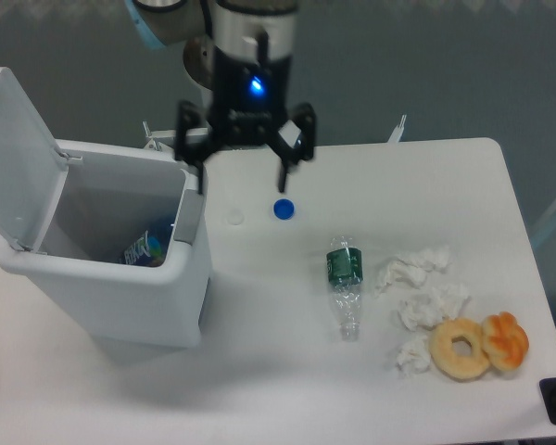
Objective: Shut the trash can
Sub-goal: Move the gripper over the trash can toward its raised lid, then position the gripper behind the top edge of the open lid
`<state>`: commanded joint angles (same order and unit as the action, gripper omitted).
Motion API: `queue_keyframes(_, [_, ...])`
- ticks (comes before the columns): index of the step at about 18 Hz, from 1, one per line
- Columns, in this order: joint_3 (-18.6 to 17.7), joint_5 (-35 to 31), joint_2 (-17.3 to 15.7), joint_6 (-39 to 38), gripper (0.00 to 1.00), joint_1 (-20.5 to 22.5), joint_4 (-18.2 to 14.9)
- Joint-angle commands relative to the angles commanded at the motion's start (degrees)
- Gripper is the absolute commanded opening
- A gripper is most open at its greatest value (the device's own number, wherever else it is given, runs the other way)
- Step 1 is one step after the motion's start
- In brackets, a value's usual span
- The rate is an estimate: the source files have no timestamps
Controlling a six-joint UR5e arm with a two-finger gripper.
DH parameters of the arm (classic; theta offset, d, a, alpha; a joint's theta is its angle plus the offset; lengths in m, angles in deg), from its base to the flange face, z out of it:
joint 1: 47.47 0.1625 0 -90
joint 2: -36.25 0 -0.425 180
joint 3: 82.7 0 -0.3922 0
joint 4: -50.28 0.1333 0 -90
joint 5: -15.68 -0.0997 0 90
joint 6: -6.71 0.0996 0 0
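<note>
The white trash can [157,297] stands on the left of the table with its flat lid [14,153] swung up and open to the left. A grey latch tab [189,218] sits on its right rim. Inside lies a blue and white wrapper [146,250]. My gripper [243,176] hangs open and empty just right of the can's back right corner, above the table, fingers spread wide.
A blue bottle cap [284,209] lies under the gripper. A clear plastic bottle with a green label [345,283] lies mid-table. Crumpled tissues [422,297], a bagel [460,349] and an orange pastry [505,340] lie at the right front.
</note>
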<state>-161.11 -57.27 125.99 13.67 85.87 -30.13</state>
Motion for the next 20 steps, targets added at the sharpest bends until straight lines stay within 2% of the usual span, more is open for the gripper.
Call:
queue_keyframes(4, [3.96, 0.44, 0.08, -3.61, 1.00, -4.57, -4.13])
queue_keyframes(8, [5.72, 0.79, 0.00, -6.78, 1.00, -9.32, -4.05])
queue_keyframes(12, [6.16, 2.90, -0.44, -7.13, 1.00, -10.90, -3.96])
queue_keyframes(20, [5.72, 2.56, -0.88, -7.04, 1.00, -14.16, -3.52])
